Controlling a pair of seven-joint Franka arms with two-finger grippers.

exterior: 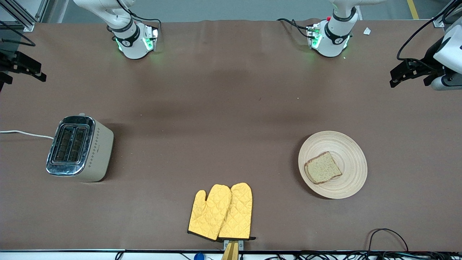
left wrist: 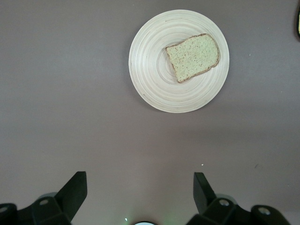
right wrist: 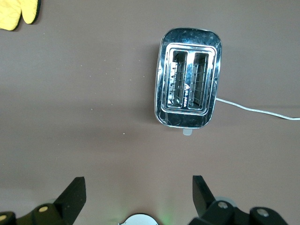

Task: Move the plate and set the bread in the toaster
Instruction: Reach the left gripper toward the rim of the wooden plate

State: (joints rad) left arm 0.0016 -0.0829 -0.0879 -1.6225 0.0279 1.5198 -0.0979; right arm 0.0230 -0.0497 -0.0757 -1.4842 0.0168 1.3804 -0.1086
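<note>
Wooden plate [exterior: 352, 144] holds bread [exterior: 323, 168]; toaster [exterior: 80, 148] slots empty.

Two yellow quilted mitts [exterior: 221, 212] are laid side by side, touching and slightly overlapped, at the middle of the counter's [exterior: 223, 108] front-camera edge, cuffs toward that edge and fingertips pointed toward the bases. Dark trim is seen along the cuffs. A wooden piece on a small grey bracket [exterior: 231, 248] is seen just at the edge below the cuffs. Black cables [exterior: 386, 240] are looped at the same edge toward the left arm's end. A small white scrap [exterior: 367, 31] is seen by the edge along the bases, at that same end. The counter is covered in plain brown.
</note>
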